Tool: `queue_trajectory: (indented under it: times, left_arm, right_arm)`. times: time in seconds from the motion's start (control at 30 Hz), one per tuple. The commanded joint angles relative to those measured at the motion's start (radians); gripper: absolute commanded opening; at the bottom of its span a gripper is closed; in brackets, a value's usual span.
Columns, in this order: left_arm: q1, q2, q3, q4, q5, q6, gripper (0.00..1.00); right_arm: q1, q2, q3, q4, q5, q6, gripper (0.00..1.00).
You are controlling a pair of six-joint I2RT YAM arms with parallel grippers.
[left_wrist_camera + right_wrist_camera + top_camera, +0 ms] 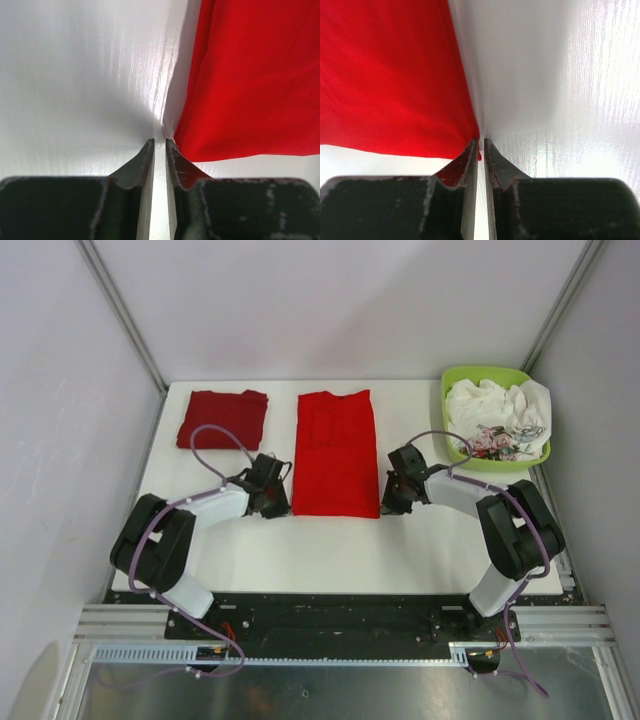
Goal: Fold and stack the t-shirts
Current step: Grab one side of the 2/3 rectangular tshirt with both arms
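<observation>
Bright red cloth t-shirt (pixel 335 452) in long strip, cross-fold pending; darker red t-shirt (pixel 222 418) folded, unstacked. Left end effector (pixel 159 141), right end effector (pixel 481 141) barely parted, empty.

left arm (pixel 205 506), right arm (pixel 462 493): white links, black joints | cables (pixel 215 427): purple | tool fingers (pixel 137 165): dark, scuffed

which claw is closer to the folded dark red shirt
Left. The left claw sits in front of the dark red shirt, at the near left corner of the bright red shirt; the right claw is at that shirt's near right corner, farther away.
</observation>
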Motion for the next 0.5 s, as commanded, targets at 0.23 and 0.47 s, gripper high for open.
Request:
queue_trajectory:
  times: [0.23, 0.47]
  left_arm:
    - [0.002, -0.149, -0.078, -0.002, 0.028, -0.044, 0.21]
    - [0.002, -0.166, -0.064, 0.003, 0.073, -0.059, 0.31]
  right_arm:
    - [0.003, -0.097, -0.039, 0.019, 0.005, 0.029, 0.2]
    - [0.021, -0.118, -0.045, 0.028, 0.013, 0.044, 0.32]
